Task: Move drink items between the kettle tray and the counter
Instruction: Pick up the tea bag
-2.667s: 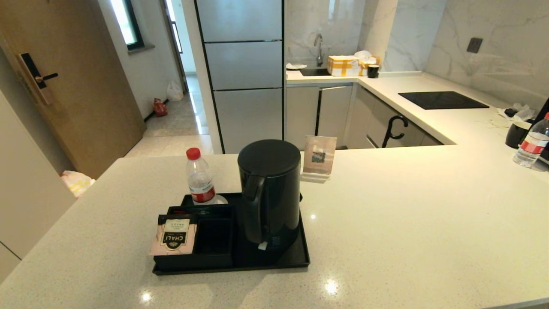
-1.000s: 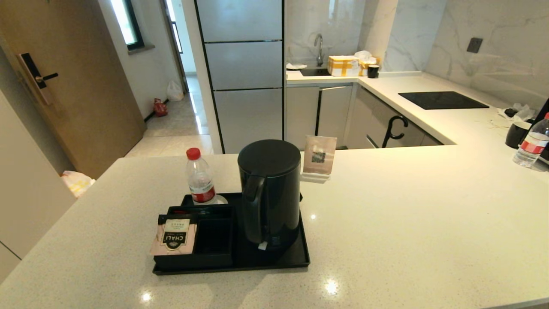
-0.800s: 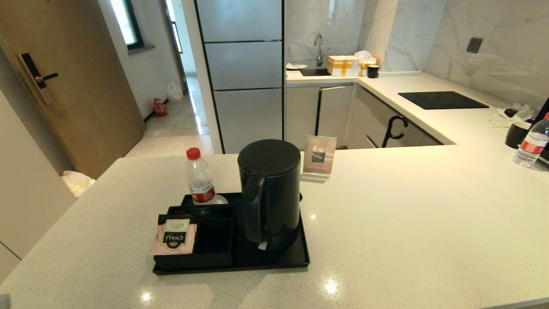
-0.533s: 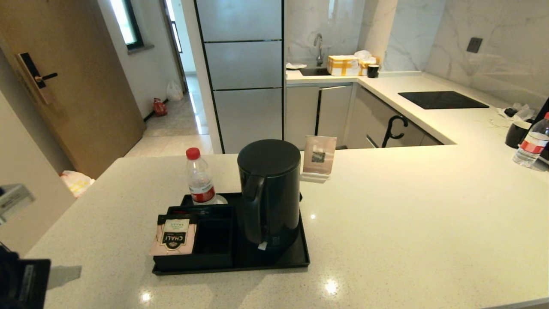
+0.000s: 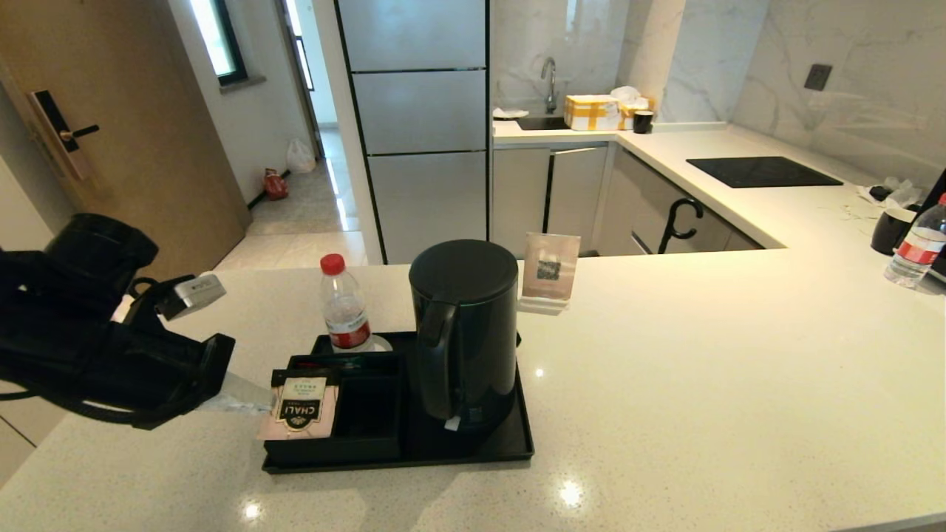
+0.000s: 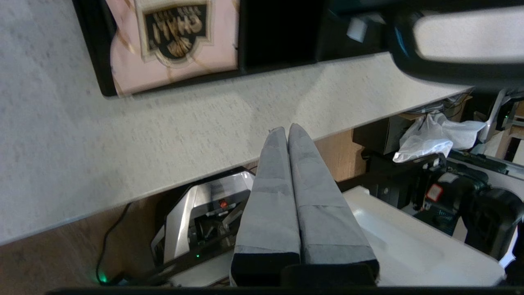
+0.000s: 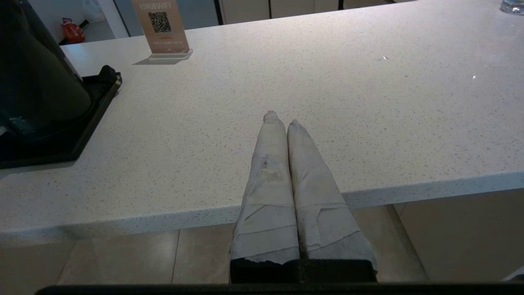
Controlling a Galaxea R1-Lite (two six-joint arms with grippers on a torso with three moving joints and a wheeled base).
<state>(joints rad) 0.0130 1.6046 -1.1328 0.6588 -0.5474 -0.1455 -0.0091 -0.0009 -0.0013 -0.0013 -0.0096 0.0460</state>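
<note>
My left gripper (image 6: 288, 128) hangs over the left part of the broad white stone counter (image 5: 702, 384), beside the left edge of the flat black rectangular tray (image 5: 510, 443). Its two grey fabric-wrapped fingers (image 6: 270, 184) are pressed flat together with nothing between them. In the head view its tips (image 5: 247, 395) reach almost to the one small flat pale-pink tea sachet (image 5: 299, 406), though I cannot tell whether they touch it. That sachet, matte paper with a black top band and a black "CHALI" badge, lies across the boxy compartment section at the tray's front-left corner, its left side overhanging the rim.

One tall matte-black cylindrical kettle (image 5: 464, 332) with a loop handle stands upright on the right half of the tray. One clear plastic water bottle (image 5: 344, 307) with a red cap and red label stands at the tray's back-left corner. The counter is glossy, finely grey-speckled and shows bright light spots.

My right gripper (image 7: 282, 119) sits at the counter's near edge, well right of the tray, its two pale tape-wrapped fingers (image 7: 266, 176) also closed on each other and empty. One small upright card stand (image 7: 161, 26) with a QR code sits behind the tray.
</note>
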